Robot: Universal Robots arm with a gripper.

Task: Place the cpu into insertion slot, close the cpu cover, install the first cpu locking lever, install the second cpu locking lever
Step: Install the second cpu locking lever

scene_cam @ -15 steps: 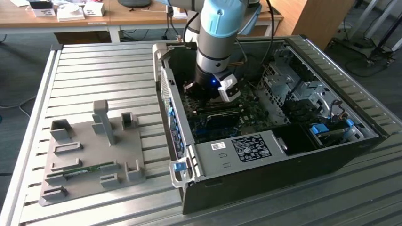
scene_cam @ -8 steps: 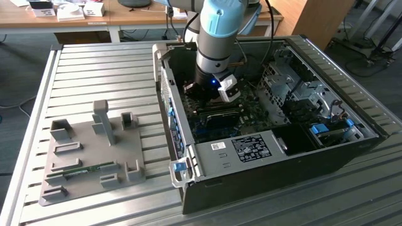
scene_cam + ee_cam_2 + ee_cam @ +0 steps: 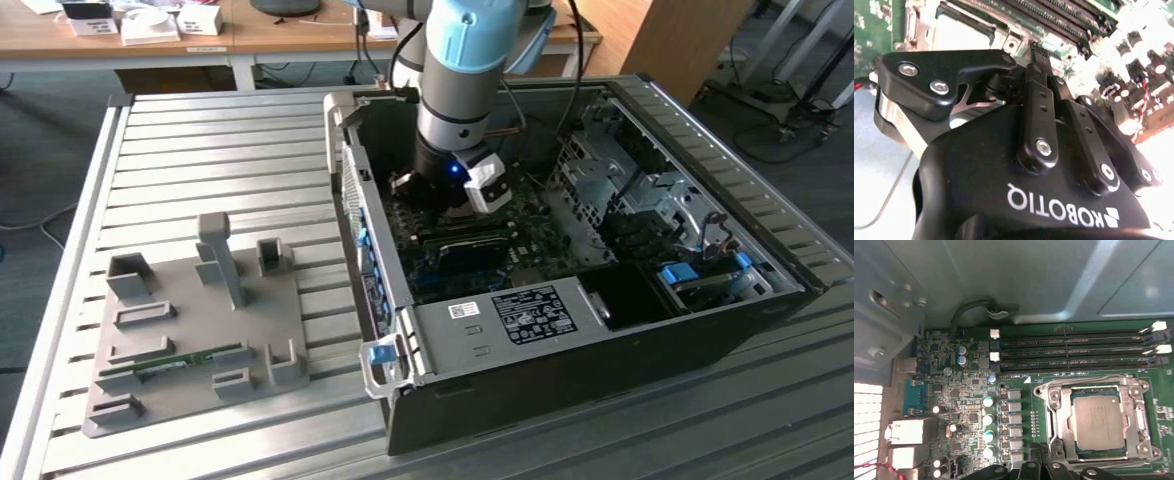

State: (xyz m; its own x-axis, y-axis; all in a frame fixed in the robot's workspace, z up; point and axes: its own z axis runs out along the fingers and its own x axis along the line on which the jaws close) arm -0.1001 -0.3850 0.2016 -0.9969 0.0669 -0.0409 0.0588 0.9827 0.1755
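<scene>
- The gripper (image 3: 1035, 52) takes up the foreground of the second wrist view, a black linkage body whose jaws come together at their tips with no gap between them and nothing held.
- In the first wrist view the same black fingertips (image 3: 1030, 469) sit at the near edge of the socket, just beside the cpu cover's frame, though contact cannot be made out.
- The cpu (image 3: 1099, 421) lies flat in the insertion slot, its silvery-grey top facing up; it is close to square, so no long axis stands out, and its edges run parallel to the socket's sides.
- The cpu cover (image 3: 1059, 415) is down around the chip, its metal frame bordering all four sides with the chip showing through the window.
- Beyond the socket, the first wrist view shows long memory slots (image 3: 1074, 347) running parallel to the cover's far edge, and a column of capacitors (image 3: 988, 417) to one side on the green motherboard (image 3: 939, 385).
- The exterior view gives the wider setting: the arm (image 3: 454, 110) reaches straight down into an open computer case (image 3: 561, 350) lying on a ribbed metal worktop (image 3: 227, 150).
- Towards the exterior view's left, well apart from the case, a grey fixture plate (image 3: 187, 330) rests on the worktop.
</scene>
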